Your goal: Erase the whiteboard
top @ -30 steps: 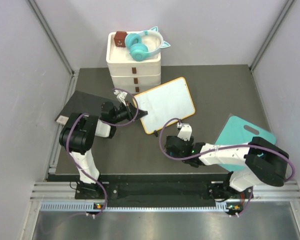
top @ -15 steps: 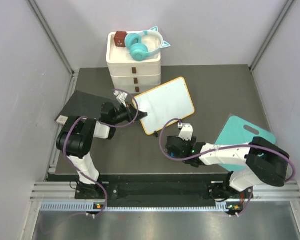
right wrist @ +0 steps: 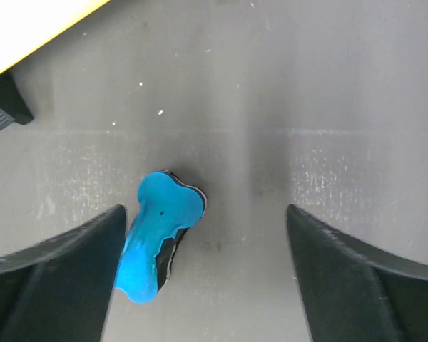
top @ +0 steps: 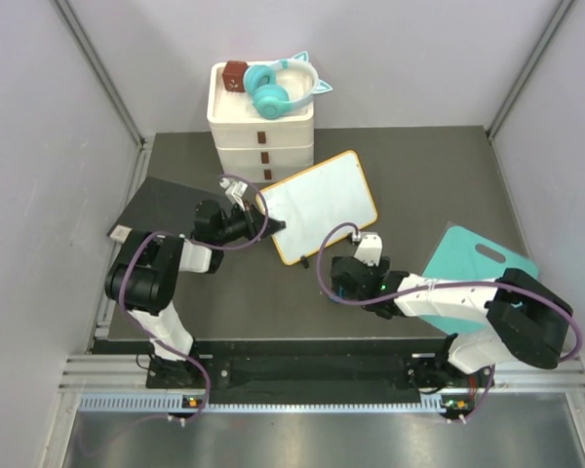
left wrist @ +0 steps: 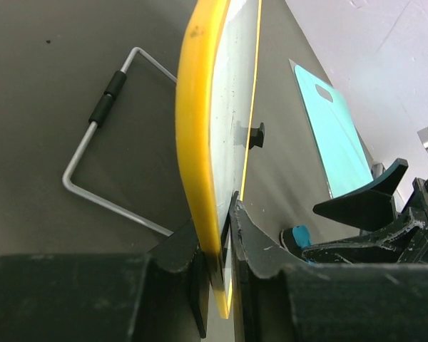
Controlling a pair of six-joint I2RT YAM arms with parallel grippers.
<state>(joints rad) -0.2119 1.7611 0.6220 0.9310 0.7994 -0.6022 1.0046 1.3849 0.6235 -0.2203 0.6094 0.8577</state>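
Roughly mid-desk, the whiteboard [top: 319, 205] stands askew and tilted on the dark desk [top: 409, 175], just in front of the white drawer stack [top: 261, 122] that carries teal headphones [top: 278, 88]; the left pincer [left wrist: 217, 217] is closed tight on the near-left edge of its orange-yellow frame, one finger on each face; in the left wrist view the board is seen edge-on, with a bent wire stand [left wrist: 103, 142] on the desk behind it; the right pincer [right wrist: 205, 214] is spread wide and grips nothing, hanging over a blue eraser [right wrist: 160, 239] that lies on the desk between its fingers, close beside one of them, though I cannot tell whether they touch; a teal cutting board [top: 478, 261] lies well apart on the right, a dark grey pad [top: 156, 205] on the left.
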